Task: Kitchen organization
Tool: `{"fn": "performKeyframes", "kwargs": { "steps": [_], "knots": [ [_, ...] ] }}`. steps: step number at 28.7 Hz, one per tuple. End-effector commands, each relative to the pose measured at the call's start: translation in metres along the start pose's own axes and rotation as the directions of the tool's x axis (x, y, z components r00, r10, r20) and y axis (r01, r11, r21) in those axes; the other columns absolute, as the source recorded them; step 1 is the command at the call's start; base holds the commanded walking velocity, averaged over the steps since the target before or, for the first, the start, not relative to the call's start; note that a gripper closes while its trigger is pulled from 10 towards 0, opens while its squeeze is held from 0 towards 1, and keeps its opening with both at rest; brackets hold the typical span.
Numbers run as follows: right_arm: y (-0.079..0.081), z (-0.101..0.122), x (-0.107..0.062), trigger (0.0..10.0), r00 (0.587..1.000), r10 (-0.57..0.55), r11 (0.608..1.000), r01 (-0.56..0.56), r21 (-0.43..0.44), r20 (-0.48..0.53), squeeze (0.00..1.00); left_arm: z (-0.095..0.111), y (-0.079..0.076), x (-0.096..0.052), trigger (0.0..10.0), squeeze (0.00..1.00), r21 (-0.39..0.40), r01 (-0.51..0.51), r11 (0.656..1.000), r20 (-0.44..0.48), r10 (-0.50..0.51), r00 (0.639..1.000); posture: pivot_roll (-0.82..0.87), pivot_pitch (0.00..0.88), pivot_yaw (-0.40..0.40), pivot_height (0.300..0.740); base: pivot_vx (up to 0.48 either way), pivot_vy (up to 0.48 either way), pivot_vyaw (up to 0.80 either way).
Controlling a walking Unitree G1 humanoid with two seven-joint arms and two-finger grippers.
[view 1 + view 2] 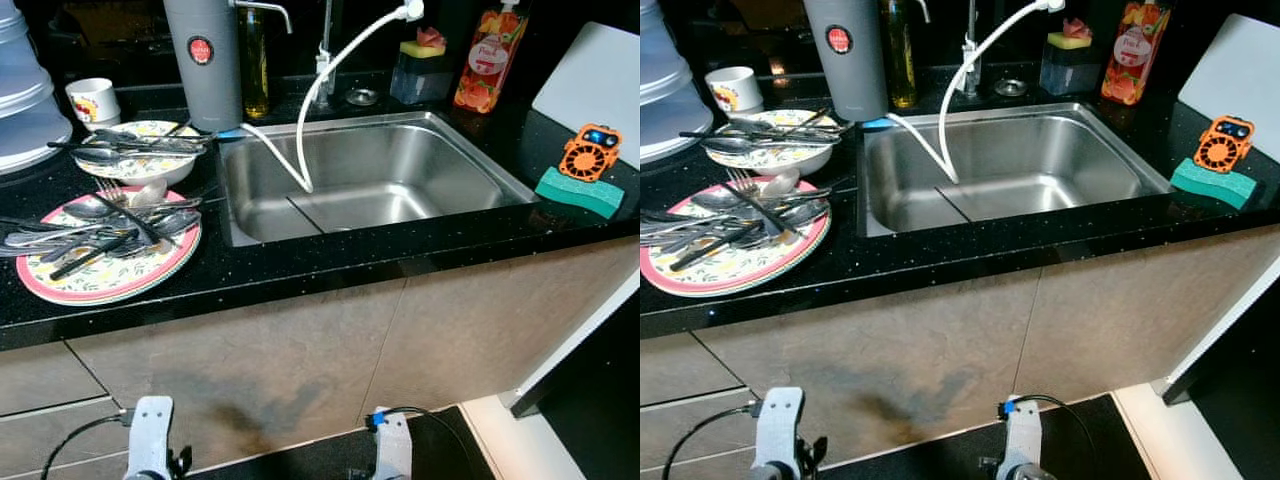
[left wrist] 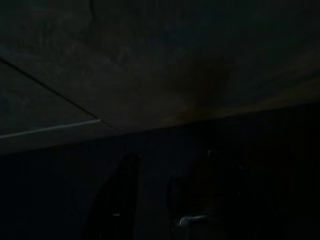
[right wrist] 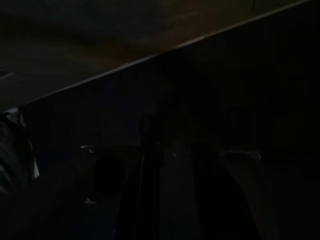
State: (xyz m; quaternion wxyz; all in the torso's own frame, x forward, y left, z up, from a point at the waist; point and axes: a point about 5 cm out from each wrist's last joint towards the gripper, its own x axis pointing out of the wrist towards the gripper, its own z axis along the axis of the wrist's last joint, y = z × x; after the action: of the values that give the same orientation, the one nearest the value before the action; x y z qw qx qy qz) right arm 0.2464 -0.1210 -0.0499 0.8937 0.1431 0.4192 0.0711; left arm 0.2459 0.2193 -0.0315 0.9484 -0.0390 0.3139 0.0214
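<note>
Left eye view: we judge loose steel cutlery [image 1: 100,232] on pink-rimmed floral plate [image 1: 110,280] slippery, best gripped mid-handle; gripper states indeterminate.

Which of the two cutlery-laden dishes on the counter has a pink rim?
The flat plate nearest the counter's front edge; the bowl behind it has none.

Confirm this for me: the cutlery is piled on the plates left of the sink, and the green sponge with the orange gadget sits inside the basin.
Not quite. The cutlery is piled on the plates left of the sink, but the green sponge with the orange gadget sits on the black counter to the right of the basin, not inside it. The left eye view shows this.
</note>
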Motion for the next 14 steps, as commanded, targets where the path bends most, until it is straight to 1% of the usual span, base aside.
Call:
{"fn": "performKeyframes", "kwargs": {
  "steps": [1, 3, 7, 8, 12, 14],
  "knots": [
    [-0.004, -0.005, -0.001, 10.0, 1.000, 0.006, 1.000, -0.006, -0.005, -0.012, 0.00, -0.006, 0.002, -0.001, 10.0, 0.00, -0.024, 0.014, 1.000, -0.034, -0.015, 0.999, 0.04, 0.157, 0.054, 0.740, 0.000, 0.000, 0.00],
    [-0.005, -0.003, -0.002, 10.0, 1.000, 0.005, 1.000, -0.005, 0.006, -0.001, 0.00, -0.007, -0.001, 0.000, 10.0, 0.00, -0.009, 0.036, 0.999, -0.049, -0.037, 0.998, 0.04, 0.156, 0.050, 0.740, 0.000, 0.000, 0.00],
    [-0.004, -0.002, -0.001, 10.0, 1.000, 0.008, 1.000, -0.008, 0.014, 0.006, 0.00, -0.008, -0.002, 0.000, 10.0, 0.00, -0.002, 0.039, 0.999, -0.053, -0.039, 0.998, 0.03, 0.155, 0.046, 0.740, 0.000, 0.000, 0.00],
    [-0.001, 0.001, -0.001, 10.0, 1.000, 0.017, 1.000, -0.017, 0.000, 0.012, 0.00, -0.007, -0.003, 0.000, 10.0, 0.00, -0.005, 0.040, 0.999, -0.052, -0.041, 0.998, 0.03, 0.155, 0.047, 0.740, 0.000, 0.000, 0.00],
    [0.003, 0.003, 0.001, 10.0, 1.000, 0.025, 1.000, -0.025, -0.002, 0.016, 0.00, -0.006, -0.004, 0.001, 10.0, 0.00, -0.002, 0.049, 0.999, -0.047, -0.049, 0.998, 0.03, 0.154, 0.046, 0.740, 0.000, 0.000, 0.00],
    [0.008, 0.005, 0.002, 10.0, 0.999, 0.048, 0.999, -0.047, -0.014, 0.018, 0.00, -0.007, -0.004, 0.000, 10.0, 0.00, -0.005, 0.051, 0.999, -0.047, -0.052, 0.998, 0.03, 0.148, 0.044, 0.740, 0.000, 0.000, 0.00]
  ]
}}
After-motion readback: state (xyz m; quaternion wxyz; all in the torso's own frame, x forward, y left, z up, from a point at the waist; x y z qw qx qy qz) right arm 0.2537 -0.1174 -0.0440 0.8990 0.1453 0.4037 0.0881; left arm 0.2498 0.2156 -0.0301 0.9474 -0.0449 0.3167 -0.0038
